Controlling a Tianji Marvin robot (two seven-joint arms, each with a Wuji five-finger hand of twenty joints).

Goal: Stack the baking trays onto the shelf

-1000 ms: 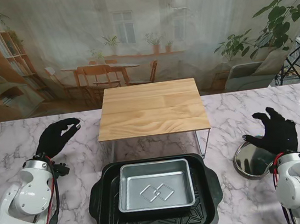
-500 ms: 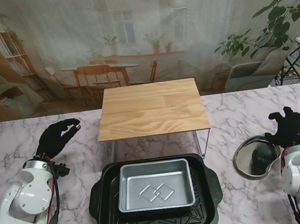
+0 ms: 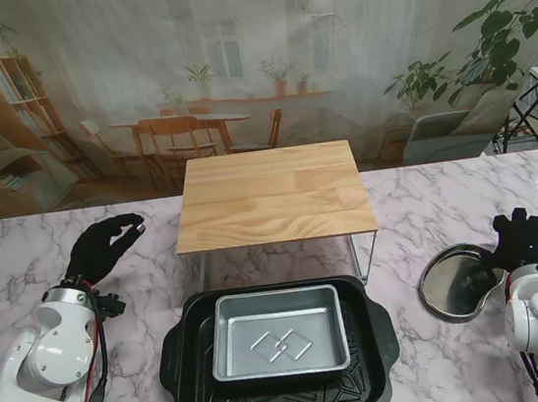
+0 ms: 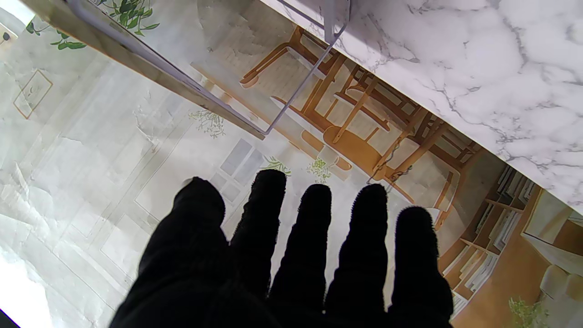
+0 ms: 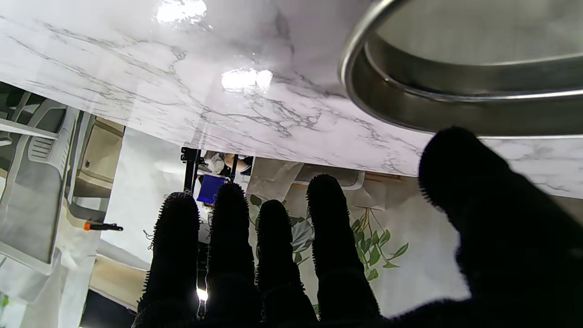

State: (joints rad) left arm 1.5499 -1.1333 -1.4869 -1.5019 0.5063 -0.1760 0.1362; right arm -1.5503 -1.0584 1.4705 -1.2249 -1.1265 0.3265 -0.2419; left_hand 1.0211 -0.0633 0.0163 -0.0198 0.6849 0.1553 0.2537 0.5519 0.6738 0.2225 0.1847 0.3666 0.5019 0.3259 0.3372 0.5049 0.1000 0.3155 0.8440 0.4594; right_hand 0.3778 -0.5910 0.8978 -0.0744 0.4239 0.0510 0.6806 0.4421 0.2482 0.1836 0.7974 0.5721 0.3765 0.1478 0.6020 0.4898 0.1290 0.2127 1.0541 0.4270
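Observation:
A silver rectangular tray [image 3: 278, 333] lies nested inside a larger black baking tray [image 3: 182, 356] on the marble table, nearest to me in the middle. Behind them stands the wooden shelf [image 3: 272, 195] on thin metal legs, its top bare. A round metal pan [image 3: 451, 285] lies at the right. My right hand [image 3: 524, 238] is open just right of that pan, fingers spread; the pan's rim [image 5: 455, 91] shows close by the thumb in the right wrist view. My left hand [image 3: 104, 245] is open and raised left of the shelf, holding nothing.
The shelf's wire leg [image 4: 300, 86] and underside show in the left wrist view, beyond my fingers [image 4: 314, 228]. A printed backdrop of a room hangs behind the table. Bare marble [image 3: 448, 207] lies on both sides of the shelf.
My right hand has drawn back from over the round pan to its right side and nearer to me. The left hand and the trays have not moved.

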